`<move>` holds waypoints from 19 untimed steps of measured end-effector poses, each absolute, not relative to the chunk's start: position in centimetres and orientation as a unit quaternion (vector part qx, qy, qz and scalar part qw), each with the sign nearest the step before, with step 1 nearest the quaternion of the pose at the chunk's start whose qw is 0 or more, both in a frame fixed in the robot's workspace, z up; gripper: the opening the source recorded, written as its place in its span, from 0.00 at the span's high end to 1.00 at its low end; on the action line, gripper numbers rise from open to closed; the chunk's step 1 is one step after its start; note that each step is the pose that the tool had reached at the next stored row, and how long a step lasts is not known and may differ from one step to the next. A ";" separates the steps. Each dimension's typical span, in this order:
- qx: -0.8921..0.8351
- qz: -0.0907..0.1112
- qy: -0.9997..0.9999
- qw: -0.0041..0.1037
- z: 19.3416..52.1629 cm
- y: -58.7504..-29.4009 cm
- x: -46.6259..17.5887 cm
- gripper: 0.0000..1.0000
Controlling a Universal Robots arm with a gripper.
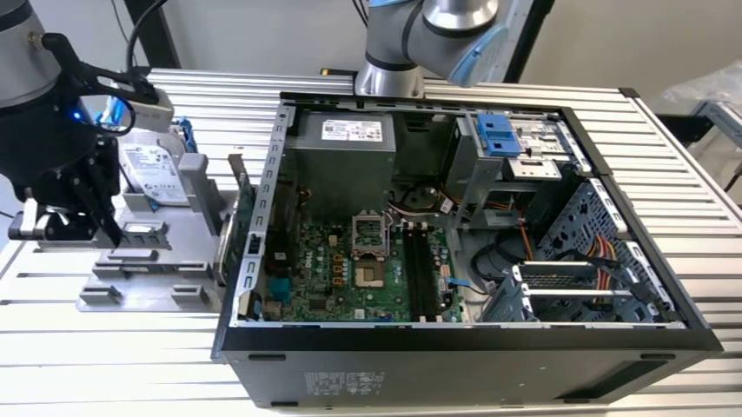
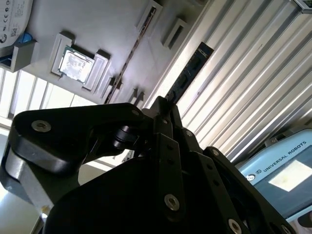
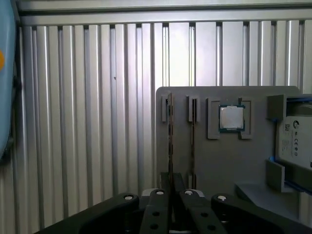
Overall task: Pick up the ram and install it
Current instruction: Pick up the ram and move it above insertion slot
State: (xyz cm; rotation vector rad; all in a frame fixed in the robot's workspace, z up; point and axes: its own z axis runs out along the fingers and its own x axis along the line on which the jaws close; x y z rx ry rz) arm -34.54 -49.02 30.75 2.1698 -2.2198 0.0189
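Note:
The ram (image 3: 170, 141) is held in my gripper's fingers, above the grey fixture plate (image 3: 219, 165). In the second wrist view the ram (image 2: 187, 73) is a dark strip with small chips. My gripper (image 3: 173, 187) hangs above the plate and its black fingers (image 3: 161, 197) close at the tips with the ram between them. The gripper (image 2: 163, 105) comes to a point in the second wrist view. The gripper (image 1: 87, 230) hangs over the fixture at the exterior view's left. The black memory slots (image 1: 418, 269) lie on the motherboard inside the open computer case (image 1: 453, 334).
A square silver processor chip (image 3: 231, 118) sits in a pocket of the fixture. A hard drive (image 1: 151, 174) in a blue frame sits further along it. A blue-grey pendant (image 2: 287, 170) lies on the ribbed metal table (image 3: 87, 122). A second robot arm (image 1: 429, 35) stands behind the case.

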 end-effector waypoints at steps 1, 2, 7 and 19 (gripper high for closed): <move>0.699 0.006 -0.715 0.019 30.9 -49.0 -34.5 1.00; 0.699 0.006 -0.715 0.019 31.0 -49.0 -34.5 1.00; 0.699 0.005 -0.715 0.018 31.4 -49.0 -34.5 1.00; 0.699 0.003 -0.715 0.015 32.4 -49.0 -34.5 1.00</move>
